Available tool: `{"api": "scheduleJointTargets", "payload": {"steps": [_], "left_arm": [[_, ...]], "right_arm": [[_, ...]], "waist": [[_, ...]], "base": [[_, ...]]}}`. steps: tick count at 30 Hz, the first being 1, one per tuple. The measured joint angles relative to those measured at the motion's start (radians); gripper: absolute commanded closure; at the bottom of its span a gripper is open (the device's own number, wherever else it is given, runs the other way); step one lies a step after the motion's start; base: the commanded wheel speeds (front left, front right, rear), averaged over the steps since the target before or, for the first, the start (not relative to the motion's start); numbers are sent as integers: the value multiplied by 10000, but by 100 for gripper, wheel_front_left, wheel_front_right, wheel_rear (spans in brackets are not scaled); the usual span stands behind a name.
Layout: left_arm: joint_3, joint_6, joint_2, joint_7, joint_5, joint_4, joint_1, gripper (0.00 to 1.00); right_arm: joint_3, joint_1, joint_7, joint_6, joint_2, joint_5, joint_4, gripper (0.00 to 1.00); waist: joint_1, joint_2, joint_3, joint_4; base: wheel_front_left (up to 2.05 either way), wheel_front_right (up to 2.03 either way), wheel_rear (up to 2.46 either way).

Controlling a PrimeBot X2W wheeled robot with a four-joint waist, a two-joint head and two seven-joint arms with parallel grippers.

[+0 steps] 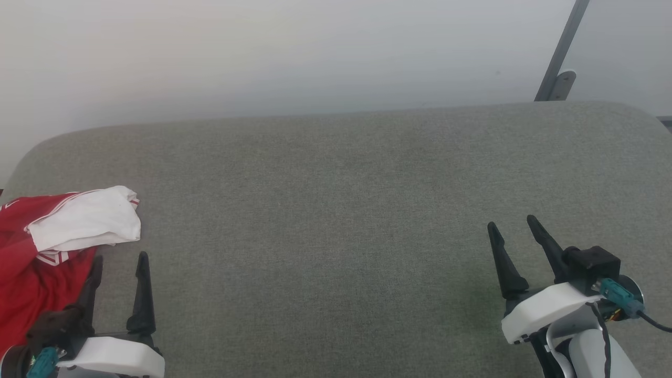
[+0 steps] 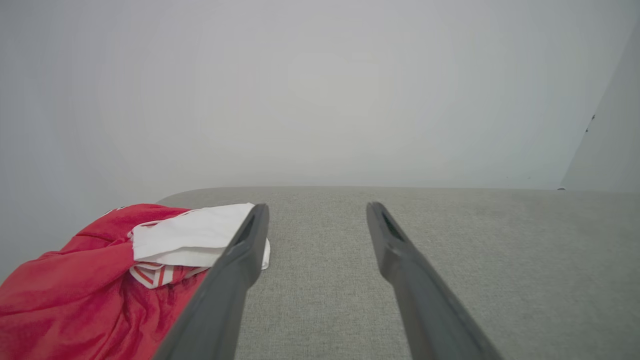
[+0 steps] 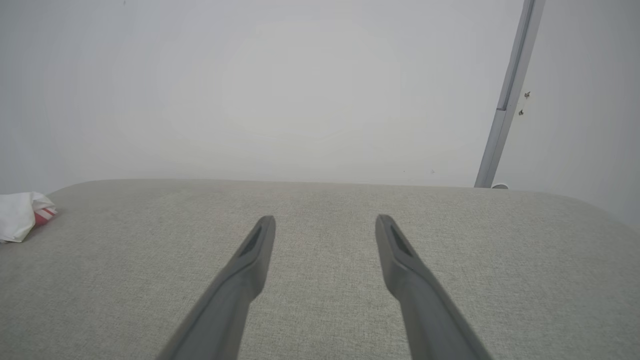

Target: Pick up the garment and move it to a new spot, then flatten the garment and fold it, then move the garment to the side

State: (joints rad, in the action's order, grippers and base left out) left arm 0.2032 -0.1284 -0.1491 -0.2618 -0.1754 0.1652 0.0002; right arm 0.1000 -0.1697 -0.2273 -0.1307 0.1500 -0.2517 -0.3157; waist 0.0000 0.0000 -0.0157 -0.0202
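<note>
The garment (image 1: 47, 247) lies crumpled at the table's left edge, red cloth with a white sleeve folded on top and striped trim showing. My left gripper (image 1: 119, 258) stands open just in front of it, its left finger over the red cloth's edge, nothing between the fingers. In the left wrist view the garment (image 2: 100, 280) lies left of my left gripper (image 2: 316, 207), partly behind one finger. My right gripper (image 1: 512, 223) is open at the lower right, far from the garment. The right wrist view shows my right gripper (image 3: 325, 220) over bare fabric and a bit of the garment (image 3: 22, 220) at far left.
The table (image 1: 341, 210) is covered in grey-green fabric with rounded far corners. A pale wall rises behind it. A grey metal bar (image 1: 559, 58) leans on the wall at the back right. A cable runs from my right wrist.
</note>
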Motion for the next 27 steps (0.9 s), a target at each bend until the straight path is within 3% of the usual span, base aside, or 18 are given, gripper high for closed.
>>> {"api": "scheduleJointTargets", "payload": {"steps": [15,27], "left_arm": [[174,-10,10,2,-4,-8,2,0],[677,-10,-19,0,-167,182,-87,0]], "right_arm": [[-178,30,2,0,-25,61,2,0],[594,2,215,0,171,-134,31,0]], "waist": [[0,0,119,101],[0,0,357,1162]], "base": [[0,0,0],[0,0,0]]}}
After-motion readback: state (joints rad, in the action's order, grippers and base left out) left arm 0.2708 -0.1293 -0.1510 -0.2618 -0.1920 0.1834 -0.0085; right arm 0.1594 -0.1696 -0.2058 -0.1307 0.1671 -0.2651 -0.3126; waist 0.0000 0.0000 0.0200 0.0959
